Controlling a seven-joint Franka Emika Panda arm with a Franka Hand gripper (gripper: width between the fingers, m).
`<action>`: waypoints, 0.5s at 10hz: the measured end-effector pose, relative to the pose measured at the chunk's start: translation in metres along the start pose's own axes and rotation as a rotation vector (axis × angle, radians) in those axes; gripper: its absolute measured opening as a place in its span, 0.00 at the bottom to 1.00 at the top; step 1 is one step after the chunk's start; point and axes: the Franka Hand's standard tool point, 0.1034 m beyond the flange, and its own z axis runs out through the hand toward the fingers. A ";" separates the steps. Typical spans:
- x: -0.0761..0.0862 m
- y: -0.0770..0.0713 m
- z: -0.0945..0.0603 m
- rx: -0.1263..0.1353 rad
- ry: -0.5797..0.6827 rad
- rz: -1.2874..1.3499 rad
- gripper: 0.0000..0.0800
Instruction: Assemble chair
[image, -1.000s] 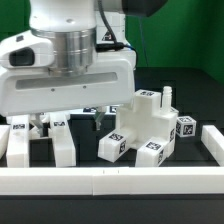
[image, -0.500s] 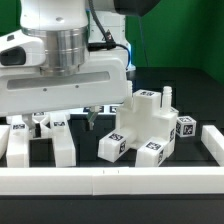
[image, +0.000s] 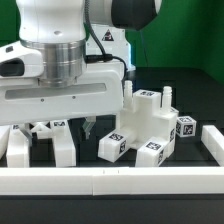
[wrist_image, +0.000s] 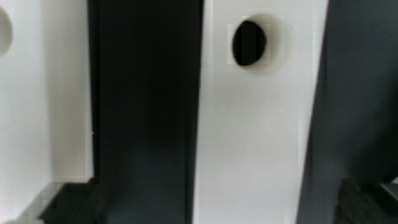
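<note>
My claw sits left of centre in the exterior view, jaws spread wide, nothing gripped that I can see. Loose parts of the chair lie under it at lower left on the table. Joined block is right of centre, tags facing front. Rail runs across the bottom. Wrist view: holed part, white, dark gaps either side.

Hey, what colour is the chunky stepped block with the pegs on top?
White block, with black-and-white square tags on its sides. The exterior view shows it best.
</note>
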 end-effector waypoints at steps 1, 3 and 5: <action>0.000 0.000 0.000 0.000 0.000 0.000 0.81; 0.000 -0.003 0.002 0.003 -0.002 0.001 0.81; 0.002 -0.012 0.004 0.013 -0.004 -0.033 0.81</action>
